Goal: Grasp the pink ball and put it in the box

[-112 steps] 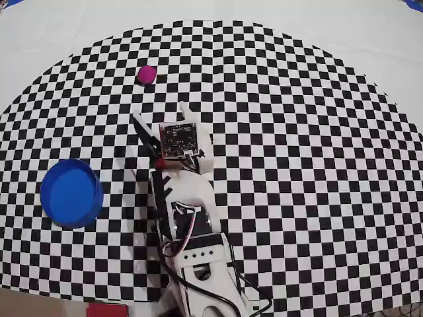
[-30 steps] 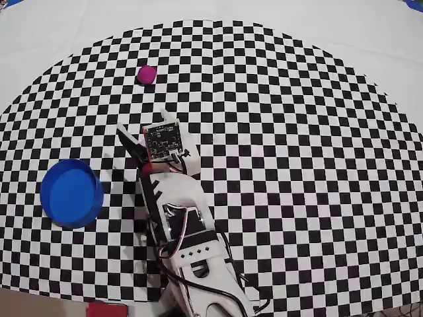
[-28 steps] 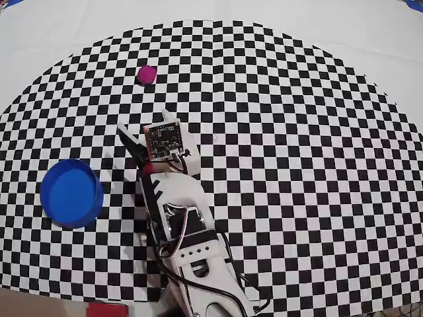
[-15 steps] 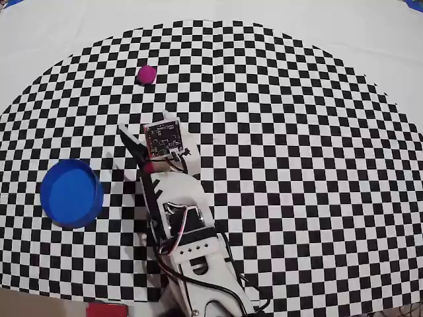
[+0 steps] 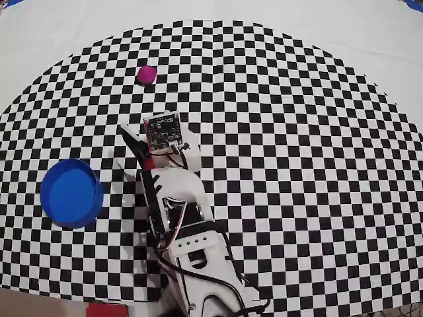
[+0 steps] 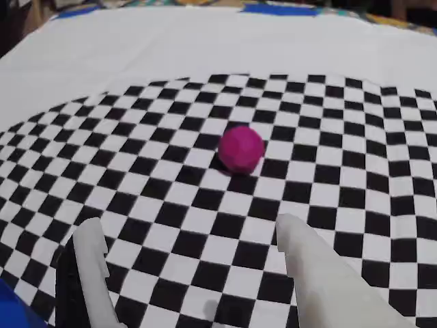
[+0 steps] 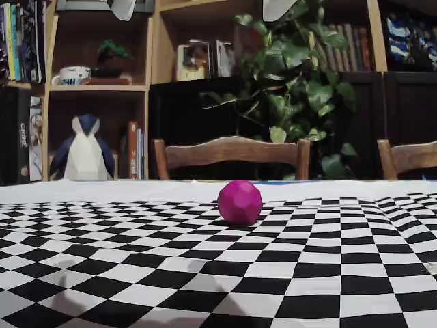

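Observation:
The pink ball [image 5: 146, 74] lies alone on the checkered mat at the upper left of the overhead view. It shows as a faceted magenta sphere in the wrist view [image 6: 241, 147] and the fixed view [image 7: 240, 202]. My gripper [image 5: 144, 123] is open and empty, a short way short of the ball and pointing at it. In the wrist view the gripper [image 6: 188, 224] has its two pale fingers [image 6: 89, 249] spread wide over bare squares, with the ball ahead between them. The box [image 5: 71, 193], a round blue tub, sits at the left, apart from the arm.
The checkered mat [image 5: 297, 165] lies on a white cloth. A red object [image 5: 106, 309] shows at the bottom edge beside the arm's base. Beyond the table's far edge in the fixed view stand wooden chairs [image 7: 232, 154], shelves and a leafy plant [image 7: 300, 89].
The gripper has swung left and crept toward the ball, staying open. The ball and the blue tub have not moved.

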